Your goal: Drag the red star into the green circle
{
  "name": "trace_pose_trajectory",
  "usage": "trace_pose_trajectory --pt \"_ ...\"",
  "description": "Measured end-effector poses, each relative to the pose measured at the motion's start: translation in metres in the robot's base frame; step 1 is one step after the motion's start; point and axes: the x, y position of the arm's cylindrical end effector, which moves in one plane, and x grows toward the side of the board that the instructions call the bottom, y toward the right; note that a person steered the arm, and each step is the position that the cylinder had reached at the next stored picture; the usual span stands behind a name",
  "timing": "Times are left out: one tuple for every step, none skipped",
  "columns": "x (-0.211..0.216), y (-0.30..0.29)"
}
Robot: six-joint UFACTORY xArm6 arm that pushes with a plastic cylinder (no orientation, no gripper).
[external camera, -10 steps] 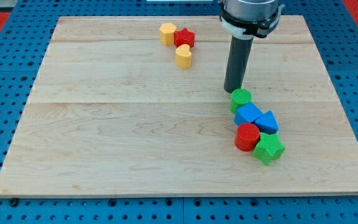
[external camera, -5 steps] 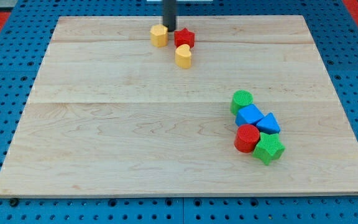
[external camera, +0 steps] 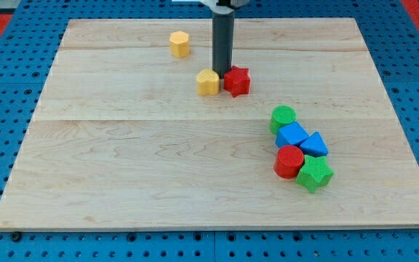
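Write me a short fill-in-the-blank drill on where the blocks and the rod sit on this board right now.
1. My tip sits just above the gap between the red star and a ____ block.
2. The green circle lies toward the view's lower ____ of the red star.
3. The block directly below the green circle is ____.

Missing words: yellow; right; blue

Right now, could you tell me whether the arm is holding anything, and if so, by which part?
Nothing is held: I have no pincer. My tip only pushes, sitting at the upper edges of the red star and the yellow block, between them.
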Motion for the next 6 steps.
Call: trace_pose_trajectory --pt "0.001 0.065" --pt "0.005 0.089" --pt "0.030 0.079" --pt "0.050 0.079" --pt "0.021 0.044" --pt "0.023 0.024"
